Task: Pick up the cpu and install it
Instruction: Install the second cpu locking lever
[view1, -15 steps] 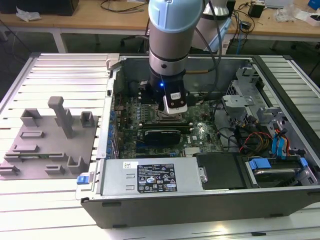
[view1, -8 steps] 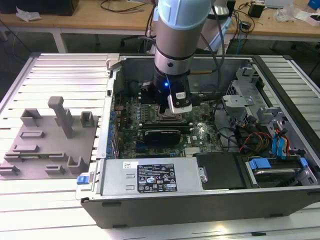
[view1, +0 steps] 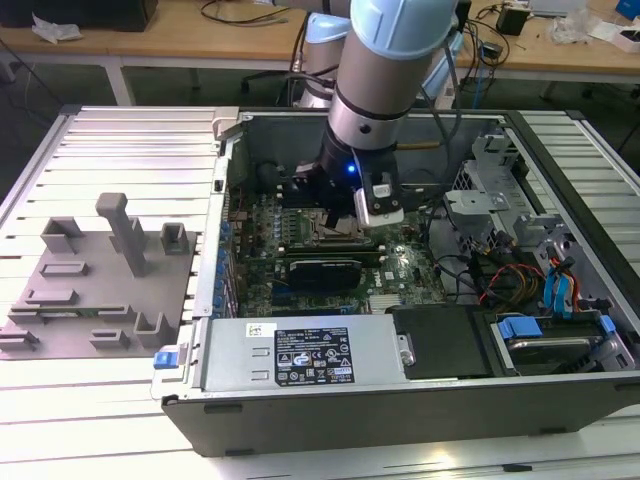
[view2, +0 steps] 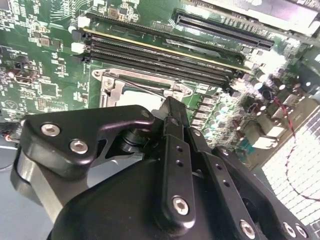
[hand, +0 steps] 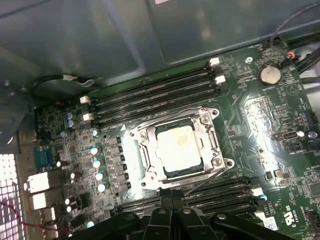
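Cpu (hand: 178, 146) seated in socket (hand: 145, 167) – my end effector (hand: 172, 202) just above it, empty, fingers pressed together.

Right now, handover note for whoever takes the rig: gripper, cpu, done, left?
Gripper: inside the open PC case, low over the motherboard's socket area; it is shut, with nothing in it.
The cpu: in the first wrist view it lies flat inside the socket frame, silver top up, with nothing on top of it.
Done: cpu is off the grey tray and sits in the socket.
Left: whether it is fully seated, or the frame latched, cannot be told; check that before moving on.
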